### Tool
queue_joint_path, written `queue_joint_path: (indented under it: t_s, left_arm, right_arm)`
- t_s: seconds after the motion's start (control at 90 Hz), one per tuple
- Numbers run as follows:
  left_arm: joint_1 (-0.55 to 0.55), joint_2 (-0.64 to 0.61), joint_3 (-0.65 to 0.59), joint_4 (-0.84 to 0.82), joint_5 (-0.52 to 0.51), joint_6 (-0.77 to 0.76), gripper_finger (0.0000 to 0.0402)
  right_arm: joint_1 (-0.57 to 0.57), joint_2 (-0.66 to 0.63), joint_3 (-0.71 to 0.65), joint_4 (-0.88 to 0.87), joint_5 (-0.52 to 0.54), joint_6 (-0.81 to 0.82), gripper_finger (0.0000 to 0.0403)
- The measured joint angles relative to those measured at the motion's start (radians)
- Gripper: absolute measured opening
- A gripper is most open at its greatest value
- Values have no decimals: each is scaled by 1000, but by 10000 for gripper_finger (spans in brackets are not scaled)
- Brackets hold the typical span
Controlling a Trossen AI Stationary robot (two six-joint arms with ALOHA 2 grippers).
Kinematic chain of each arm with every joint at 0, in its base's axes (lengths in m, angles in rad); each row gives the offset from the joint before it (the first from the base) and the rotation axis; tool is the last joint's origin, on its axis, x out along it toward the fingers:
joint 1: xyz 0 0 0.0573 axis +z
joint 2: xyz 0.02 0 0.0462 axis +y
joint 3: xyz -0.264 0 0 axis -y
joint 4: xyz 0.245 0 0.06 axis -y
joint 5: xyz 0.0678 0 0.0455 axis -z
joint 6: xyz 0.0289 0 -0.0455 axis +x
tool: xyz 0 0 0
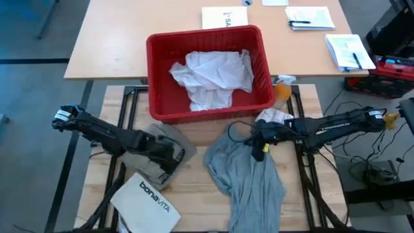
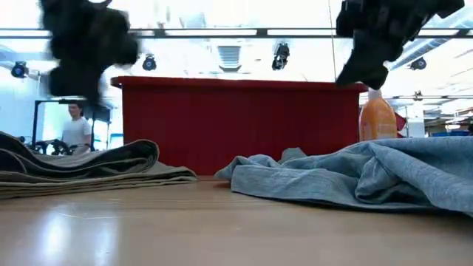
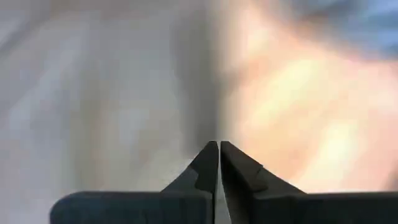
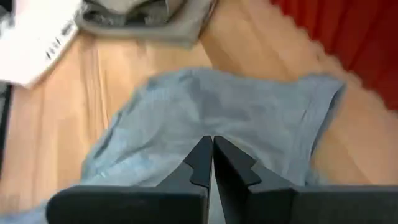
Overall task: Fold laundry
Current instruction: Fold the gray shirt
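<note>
Laundry lay in three places as we read the scene: the grey T-shirt sprawled rumpled on the wooden table, its long axis running from beside the red basket toward the near edge; the khaki-tan piece sat in a flat, layered stack to the shirt's left; and the white button-front shirt was bunched inside the basket. Our right gripper hung over the T-shirt's upper end, nearest the basket, fingers pressed together and holding nothing, with the cloth stretching away below and ahead of it, so we judged the right arm far better placed to take that garment. Our left gripper hovered over the khaki stack, its fingers likewise closed on nothing. Just beside the stack, nearer the front edge, lay the stiff white bonavita bag, which we judged could crowd any spreading leftward. Behind the right arm stood an orange spray bottle with a crumpled white scrap near it, clear of the shirt. Beyond the table a person stood in the room.
</note>
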Motion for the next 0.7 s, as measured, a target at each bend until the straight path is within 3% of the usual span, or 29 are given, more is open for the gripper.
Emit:
queue_joint_path:
  t_s: [0.133, 0.211, 0.356, 0.456, 0.611, 0.7]
  left_arm:
    - [-15, 135, 45, 388, -46, 343, 0]
    - [-18, 259, 104, 519, -47, 477, 0]
    - [-20, 524, 261, 477, -6, 573, 0]
    - [-23, 670, 356, 465, -7, 550, 0]
    - [-27, 825, 484, 467, -26, 483, 0]
    - [-31, 865, 557, 393, 25, 452, 0]
  right_arm:
    - [6, 63, 0, 24, 17, 24, 0]
    - [6, 92, 0, 24, 17, 31, 0]
    - [6, 108, 0, 25, 26, 37, 0]
    - [11, 95, 0, 13, 76, 59, 0]
    - [13, 87, 0, -5, 90, 52, 0]
    - [17, 84, 0, -21, 76, 51, 0]
